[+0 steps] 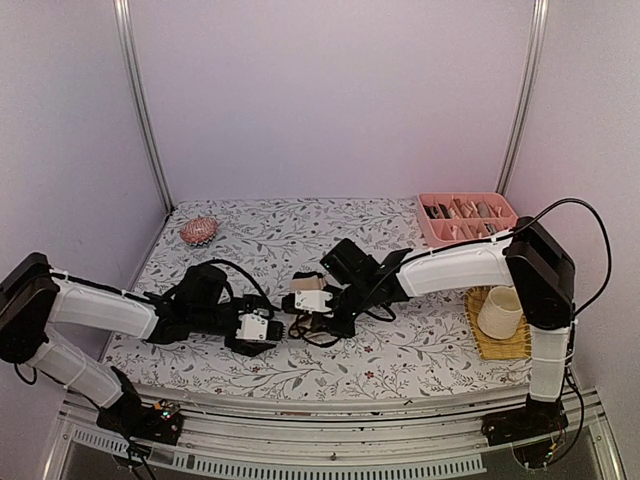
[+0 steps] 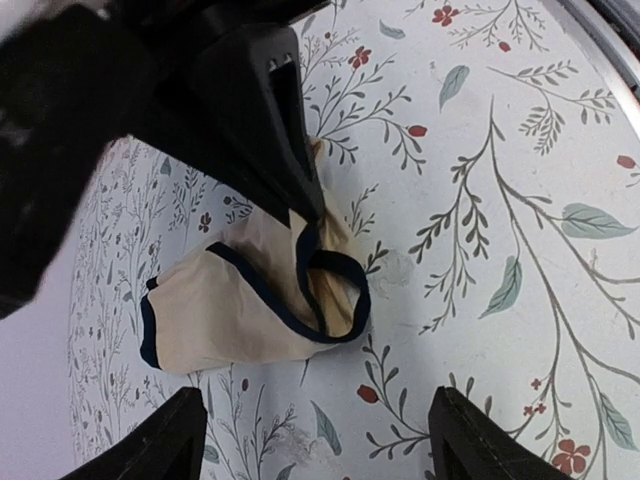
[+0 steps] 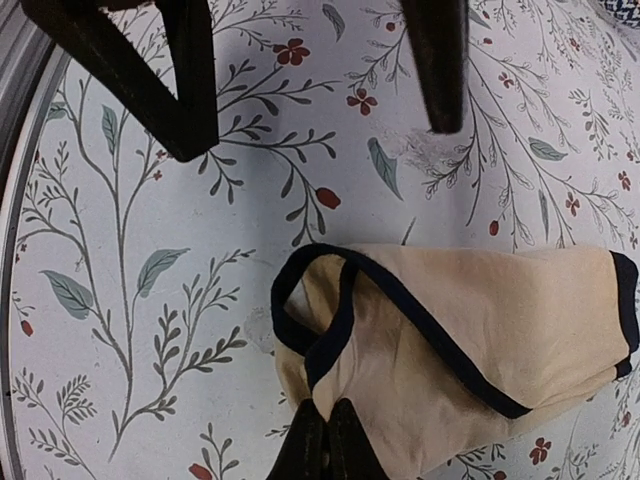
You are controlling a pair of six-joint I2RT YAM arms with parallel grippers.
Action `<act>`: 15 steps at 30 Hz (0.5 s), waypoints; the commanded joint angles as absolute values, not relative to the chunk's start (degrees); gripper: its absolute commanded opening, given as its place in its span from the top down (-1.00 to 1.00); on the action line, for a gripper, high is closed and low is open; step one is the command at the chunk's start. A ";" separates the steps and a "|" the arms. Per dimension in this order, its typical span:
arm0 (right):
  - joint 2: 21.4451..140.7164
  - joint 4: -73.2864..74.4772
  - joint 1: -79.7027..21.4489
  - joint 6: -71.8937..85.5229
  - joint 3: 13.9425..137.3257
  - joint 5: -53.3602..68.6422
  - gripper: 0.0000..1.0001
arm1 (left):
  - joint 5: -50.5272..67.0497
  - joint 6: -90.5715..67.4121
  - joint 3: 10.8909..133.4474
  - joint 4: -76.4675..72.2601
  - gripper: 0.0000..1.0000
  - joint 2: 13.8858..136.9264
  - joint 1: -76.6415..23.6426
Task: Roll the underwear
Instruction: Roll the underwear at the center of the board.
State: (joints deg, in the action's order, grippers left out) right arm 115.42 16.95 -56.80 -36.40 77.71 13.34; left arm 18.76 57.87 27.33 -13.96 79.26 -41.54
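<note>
The beige underwear (image 2: pixel 230 310) with black edging lies bunched on the floral tablecloth, one leg hole gaping (image 3: pixel 480 320). My right gripper (image 3: pixel 328 425) is shut on the cloth's near edge, beside the black trim; in the left wrist view it (image 2: pixel 300 190) comes down onto the garment from above. My left gripper (image 2: pixel 315 425) stands open just short of the underwear, with only bare tablecloth between its fingers (image 3: pixel 190 100). In the top view both grippers (image 1: pixel 268 326) (image 1: pixel 300 318) meet tip to tip at the table's front middle and partly hide the garment.
A round reddish-pink hairbrush (image 1: pixel 199 232) lies at the back left. A pink compartment tray (image 1: pixel 438 236) sits at the back right. A cream cup (image 1: pixel 500 312) stands on a yellow mat (image 1: pixel 500 345) at the right. The table's metal front edge (image 1: pixel 330 400) is close.
</note>
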 commanded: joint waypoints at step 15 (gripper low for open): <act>122.03 25.94 -52.04 -29.04 85.98 31.15 0.96 | 0.95 59.67 24.98 -33.50 -0.41 91.40 -52.97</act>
